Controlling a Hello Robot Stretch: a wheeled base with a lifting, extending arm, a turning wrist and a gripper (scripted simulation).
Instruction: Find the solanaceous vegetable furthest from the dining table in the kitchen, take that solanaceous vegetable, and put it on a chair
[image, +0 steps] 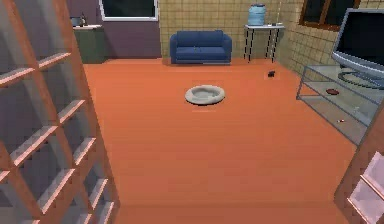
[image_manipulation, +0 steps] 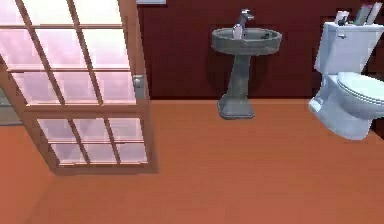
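The robot's base stands on the orange floor, its front turned toward a blue sofa at the far wall, with a glazed door close at the forward view's left. The side on which its arm reaches faces a pedestal sink and a toilet against a dark red wall
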